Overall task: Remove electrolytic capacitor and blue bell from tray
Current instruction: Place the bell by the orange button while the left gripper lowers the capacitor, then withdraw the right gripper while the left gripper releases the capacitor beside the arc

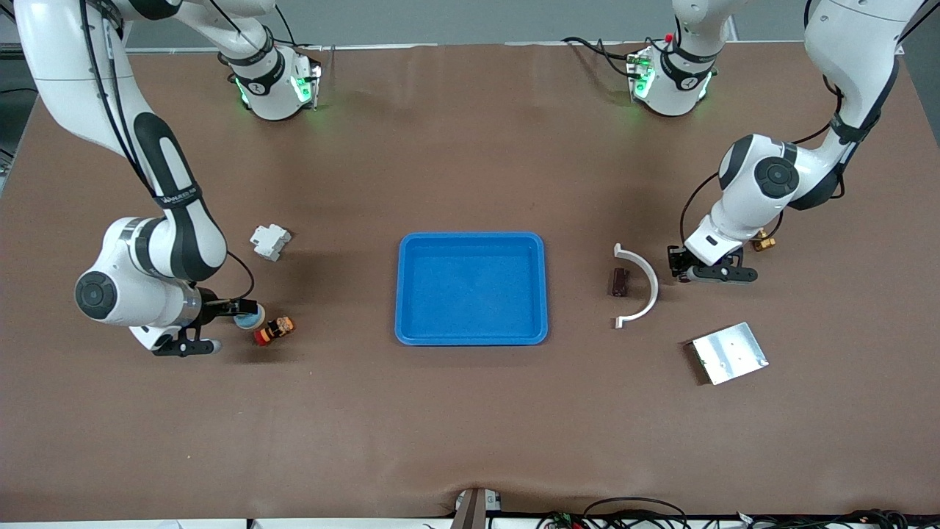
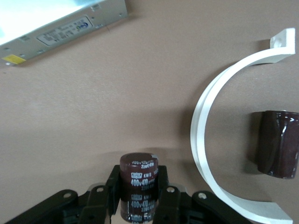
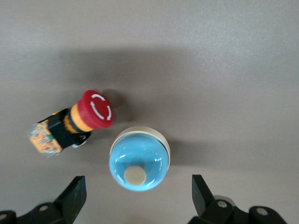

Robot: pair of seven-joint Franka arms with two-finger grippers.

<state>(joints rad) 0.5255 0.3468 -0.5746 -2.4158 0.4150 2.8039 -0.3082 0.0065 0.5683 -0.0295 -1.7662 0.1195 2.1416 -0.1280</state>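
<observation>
My left gripper (image 1: 677,266) (image 2: 138,179) is shut on a dark brown capacitor (image 2: 138,175), low over the table near the left arm's end. A second brown capacitor (image 1: 620,281) (image 2: 279,143) lies inside the curve of a white bracket (image 1: 640,286) (image 2: 205,140) beside it. My right gripper (image 1: 239,312) (image 3: 138,189) is open, low over the table at the right arm's end. Its fingers stand wide on either side of a blue dome bell (image 1: 250,319) (image 3: 139,158) without touching it.
A blue tray (image 1: 400,286) sits mid-table. A red emergency-stop button (image 1: 274,329) (image 3: 70,123) lies right beside the bell. A white module (image 1: 270,241) lies farther from the camera. A silver metal box (image 1: 728,353) (image 2: 60,23) and a brass fitting (image 1: 764,242) lie near the left gripper.
</observation>
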